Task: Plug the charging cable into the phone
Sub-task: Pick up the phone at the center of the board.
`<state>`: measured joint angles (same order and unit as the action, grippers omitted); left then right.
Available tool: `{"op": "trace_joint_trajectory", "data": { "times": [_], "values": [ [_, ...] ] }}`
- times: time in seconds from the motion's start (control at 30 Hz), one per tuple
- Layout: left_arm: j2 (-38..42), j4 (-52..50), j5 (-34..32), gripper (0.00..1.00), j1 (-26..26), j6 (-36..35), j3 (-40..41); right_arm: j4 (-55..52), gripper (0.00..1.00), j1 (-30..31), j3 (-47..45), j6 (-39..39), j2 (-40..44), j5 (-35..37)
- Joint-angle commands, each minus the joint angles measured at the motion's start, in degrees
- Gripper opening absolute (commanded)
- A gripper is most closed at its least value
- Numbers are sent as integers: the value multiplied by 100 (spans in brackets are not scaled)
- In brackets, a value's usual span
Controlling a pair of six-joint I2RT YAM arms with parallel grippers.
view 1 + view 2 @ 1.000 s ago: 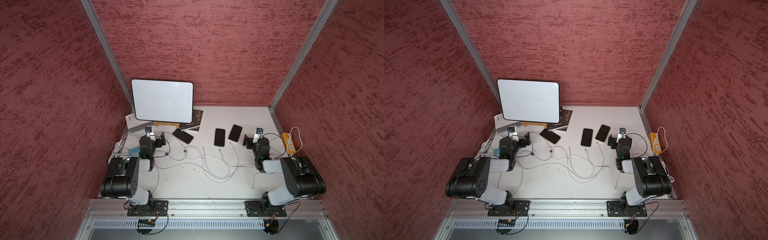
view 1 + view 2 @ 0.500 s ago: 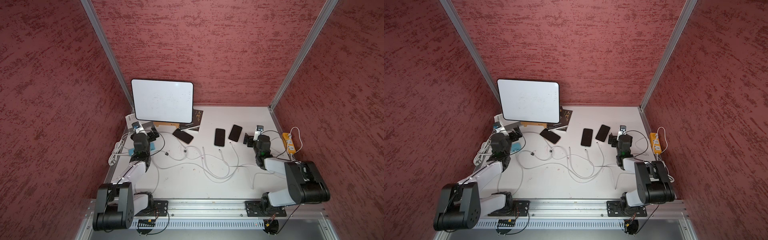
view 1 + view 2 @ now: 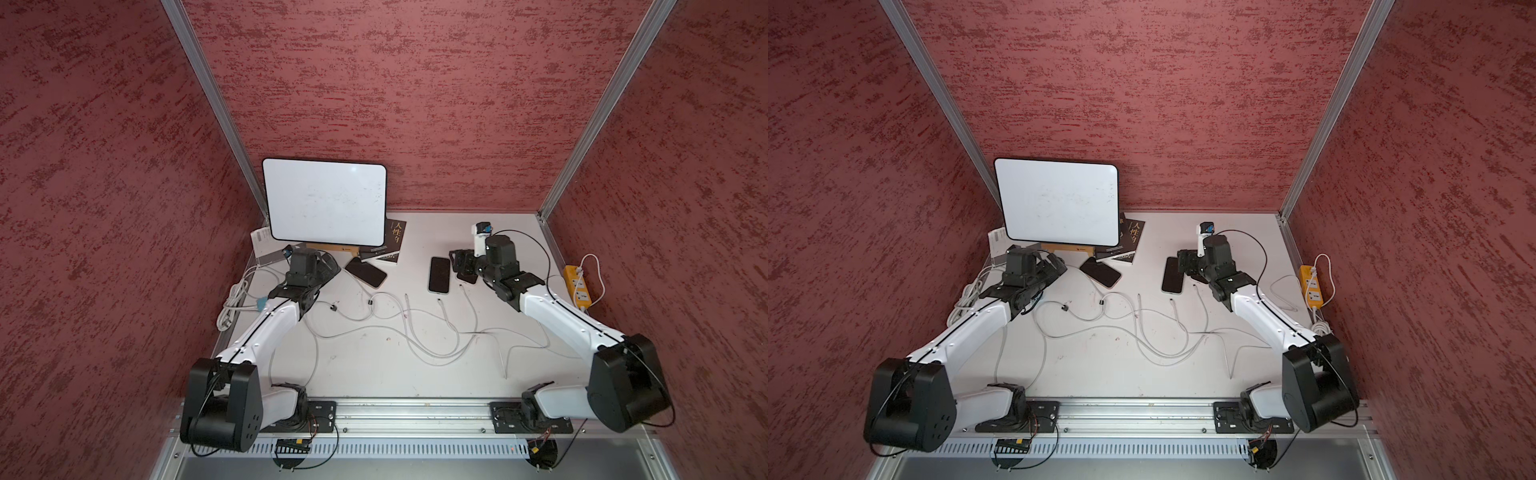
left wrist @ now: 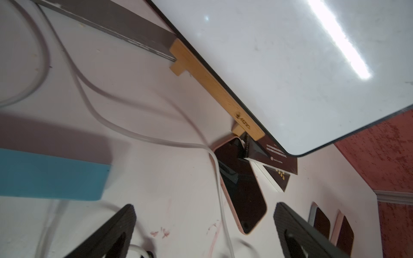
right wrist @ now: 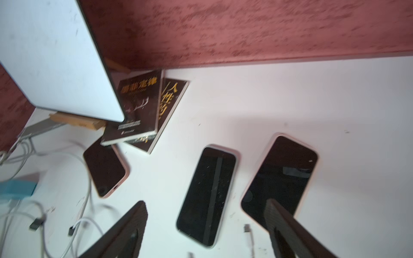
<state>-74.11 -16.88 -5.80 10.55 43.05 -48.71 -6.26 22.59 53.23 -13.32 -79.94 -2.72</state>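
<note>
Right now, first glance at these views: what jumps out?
The white board, propped upright at the back left of the table, grabs the eye first. Three dark phones lie along the back: the left phone by the books, the middle phone, and the right phone under the right arm. Loose white cables sprawl across the middle.

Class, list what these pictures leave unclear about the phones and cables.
- Rightmost phone: in both top views, mostly hidden under the right gripper.
- Leftmost phone: right wrist view, far end tucked under the books.
- Cable plugs: top views, too small to identify.
</note>
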Motion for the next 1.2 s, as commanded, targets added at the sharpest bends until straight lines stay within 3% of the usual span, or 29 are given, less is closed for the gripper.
{"op": "trace_joint_trajectory", "data": {
  "times": [0.0,0.17,0.4,0.73,1.17],
  "values": [
    [-598,-1627,-576,100,593,810,-854,-837,87,430,204,5,-87,-303],
    [-2147,-2499,-728,100,1281,1169,-2304,-1012,88,609,253,64,-173,-310],
    [-3909,-3193,-637,100,1581,1257,-4064,-822,90,641,-24,59,-129,-194],
    [-4721,-3162,-540,100,1600,1505,-4451,-732,92,646,22,-54,-320,-344],
    [-5090,-3245,-772,100,1663,1508,-4693,-697,96,654,62,-92,-569,-612]
  ]
}}
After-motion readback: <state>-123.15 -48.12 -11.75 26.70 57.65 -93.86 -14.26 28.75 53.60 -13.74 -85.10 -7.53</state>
